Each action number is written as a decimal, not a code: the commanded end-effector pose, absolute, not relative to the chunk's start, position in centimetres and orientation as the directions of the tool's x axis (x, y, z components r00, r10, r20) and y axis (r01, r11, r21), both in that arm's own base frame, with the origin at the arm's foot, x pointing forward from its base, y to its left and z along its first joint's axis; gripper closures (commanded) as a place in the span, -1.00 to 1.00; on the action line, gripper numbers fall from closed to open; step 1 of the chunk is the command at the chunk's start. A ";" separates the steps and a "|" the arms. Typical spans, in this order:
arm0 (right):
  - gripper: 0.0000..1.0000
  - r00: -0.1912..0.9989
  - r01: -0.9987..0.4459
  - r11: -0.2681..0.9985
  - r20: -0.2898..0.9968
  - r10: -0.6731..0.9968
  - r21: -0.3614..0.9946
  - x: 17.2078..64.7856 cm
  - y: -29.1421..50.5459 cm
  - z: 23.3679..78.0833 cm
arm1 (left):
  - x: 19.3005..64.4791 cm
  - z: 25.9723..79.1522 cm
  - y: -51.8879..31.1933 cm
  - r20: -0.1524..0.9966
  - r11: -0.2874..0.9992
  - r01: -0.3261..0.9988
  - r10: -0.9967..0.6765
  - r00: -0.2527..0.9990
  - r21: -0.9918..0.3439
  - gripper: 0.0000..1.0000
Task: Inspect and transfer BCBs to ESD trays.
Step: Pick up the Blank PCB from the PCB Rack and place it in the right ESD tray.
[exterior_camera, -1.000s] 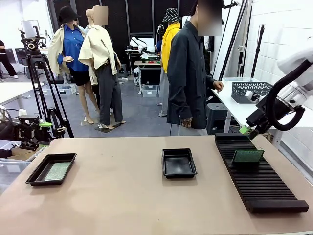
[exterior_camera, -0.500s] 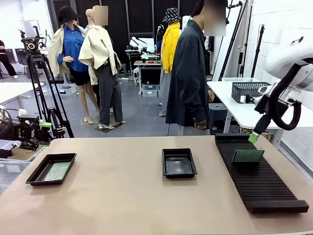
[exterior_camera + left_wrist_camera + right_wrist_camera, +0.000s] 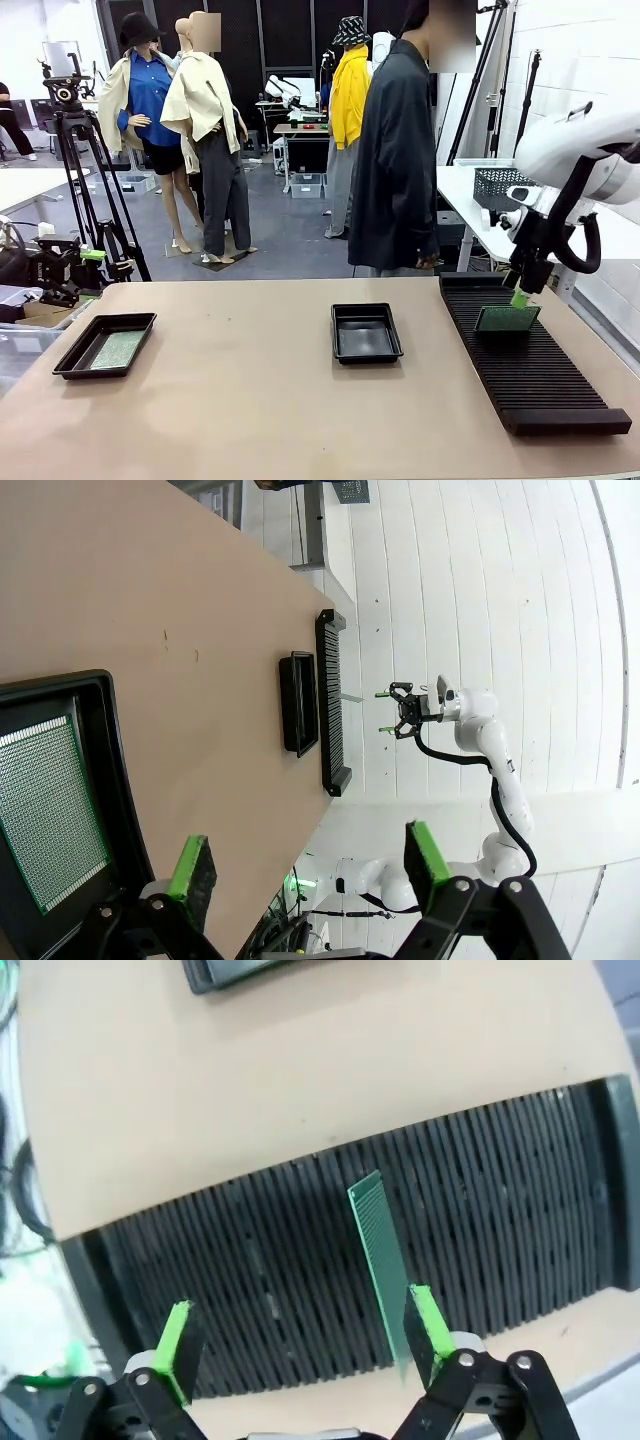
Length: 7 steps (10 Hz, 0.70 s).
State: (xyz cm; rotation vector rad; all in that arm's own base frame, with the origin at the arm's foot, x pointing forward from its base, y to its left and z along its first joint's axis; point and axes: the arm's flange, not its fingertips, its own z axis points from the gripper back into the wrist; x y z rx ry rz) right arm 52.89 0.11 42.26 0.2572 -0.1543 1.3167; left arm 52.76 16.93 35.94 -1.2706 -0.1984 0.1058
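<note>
- Jaws of our right gripper [image 3: 300,1335] are spread wide and grasp nothing. They hang just above the rack [image 3: 250,1260], near its far end.
- One green pad [image 3: 425,1325] sits close beside the upper edge of the board standing there. Whether it touches, we cannot tell.
- That BCB [image 3: 378,1250] stands on edge in one slot of the rack, and in the front view it seems to lean a little rather than stand plumb.
- We judge the board to be light, thin and stiff, so weight is no worry. Its faces look easy to scratch, and a crooked pull could make it bind in the slot.
- We would pinch it across its thickness near the middle of the top edge, then lift straight along the slot. A grip near a corner would likely let it swing.
- Our left gripper [image 3: 308,860] is likewise released and empty. It is well away from the rack, over the ESD tray [image 3: 120,770] that lies farthest from it.
- A second BCB [image 3: 45,810] lies flat on that tray's floor.
- The other ESD tray [image 3: 340,355] sits empty on the table [image 3: 250,420], between the far tray and the rack. It is nearer the rack but apart from it.
- A person [image 3: 395,160] in a dark coat stands beyond the rack's far end, across the table edge.
</note>
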 end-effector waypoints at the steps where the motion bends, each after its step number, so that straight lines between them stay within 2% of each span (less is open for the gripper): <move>1: -1.00 0.121 -0.993 0.120 0.203 0.972 0.014 51.2 0.2 41.3 | 52.7 36.3 16.9 0.088 0.311 0.025 0.190 0.978 -0.950 -1.00; 4: -1.00 0.030 -0.999 0.033 0.131 0.991 -0.025 51.2 0.3 40.9 | 52.7 36.3 16.9 0.088 0.311 0.025 0.190 0.978 -0.950 -1.00; 7: -1.00 0.023 -0.998 0.029 0.100 0.995 -0.063 52.2 0.4 40.6 | 52.7 36.3 16.9 0.088 0.311 0.025 0.190 0.978 -0.950 -1.00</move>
